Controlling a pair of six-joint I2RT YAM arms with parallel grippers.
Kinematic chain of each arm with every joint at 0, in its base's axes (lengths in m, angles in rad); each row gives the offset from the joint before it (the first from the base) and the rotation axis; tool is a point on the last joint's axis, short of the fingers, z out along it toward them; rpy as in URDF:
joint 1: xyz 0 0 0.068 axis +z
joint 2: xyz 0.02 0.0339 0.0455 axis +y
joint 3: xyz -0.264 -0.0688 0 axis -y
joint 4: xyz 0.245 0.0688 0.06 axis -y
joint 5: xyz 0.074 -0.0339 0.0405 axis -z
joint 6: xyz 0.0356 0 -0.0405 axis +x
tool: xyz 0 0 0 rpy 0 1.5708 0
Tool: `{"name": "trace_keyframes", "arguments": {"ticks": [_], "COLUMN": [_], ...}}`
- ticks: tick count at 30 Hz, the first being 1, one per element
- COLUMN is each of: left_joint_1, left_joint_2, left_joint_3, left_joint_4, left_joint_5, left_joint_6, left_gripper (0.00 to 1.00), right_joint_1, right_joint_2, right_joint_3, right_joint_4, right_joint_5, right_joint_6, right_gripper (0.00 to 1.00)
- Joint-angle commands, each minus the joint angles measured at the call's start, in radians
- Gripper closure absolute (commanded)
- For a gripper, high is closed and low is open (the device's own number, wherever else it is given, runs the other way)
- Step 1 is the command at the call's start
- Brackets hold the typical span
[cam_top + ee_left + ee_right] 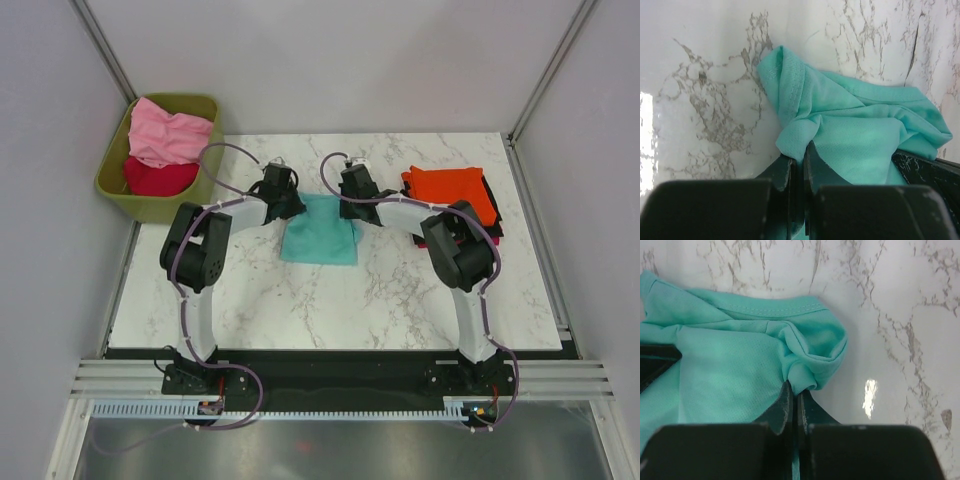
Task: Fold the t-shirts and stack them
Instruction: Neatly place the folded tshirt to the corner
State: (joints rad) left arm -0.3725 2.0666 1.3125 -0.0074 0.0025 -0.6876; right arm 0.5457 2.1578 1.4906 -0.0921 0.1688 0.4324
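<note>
While the job looked about half done to me, with one stack built and shirts waiting, both arms rose from the near edge of the marble table [300, 310] and reached past its middle, elbows bent high and forearms angled inward toward each other. Between them lay the teal t-shirt [320, 245], a partly folded, roughly square bundle near the table's centre, not yet on any pile. At its far edge the left gripper [797, 162] was pressed together on the left corner, cloth bunched between the jaws, and the right gripper [794, 390] pinched the right corner likewise. Farther back on the right sat the stack, an orange t-shirt [450, 190] folded over darker cloth. At the far left the olive bin [112, 170] held a pink t-shirt [170, 135] and a crimson t-shirt [155, 178], both crumpled and unfolded.
</note>
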Motion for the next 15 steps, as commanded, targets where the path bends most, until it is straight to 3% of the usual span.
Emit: {"name": "trace_keyframes", "arguments": {"ticks": [1, 15], "left_joint_1": [-0.048, -0.143], "left_joint_2": [-0.054, -0.298], "left_joint_3": [-0.041, -0.186], "left_joint_4": [-0.092, -0.008], "left_joint_5": [-0.067, -0.128], "left_joint_6": [0.06, 0.065], "left_gripper": [0.98, 0.98], "right_joint_1": [0.014, 0.014], "right_joint_2": [-0.09, -0.345], "right_joint_3": [-0.062, -0.246], "right_joint_4": [0.031, 0.06], "right_joint_5": [-0.071, 0.009], "right_joint_6": [-0.021, 0.035], "right_gripper": [1.0, 1.0]}}
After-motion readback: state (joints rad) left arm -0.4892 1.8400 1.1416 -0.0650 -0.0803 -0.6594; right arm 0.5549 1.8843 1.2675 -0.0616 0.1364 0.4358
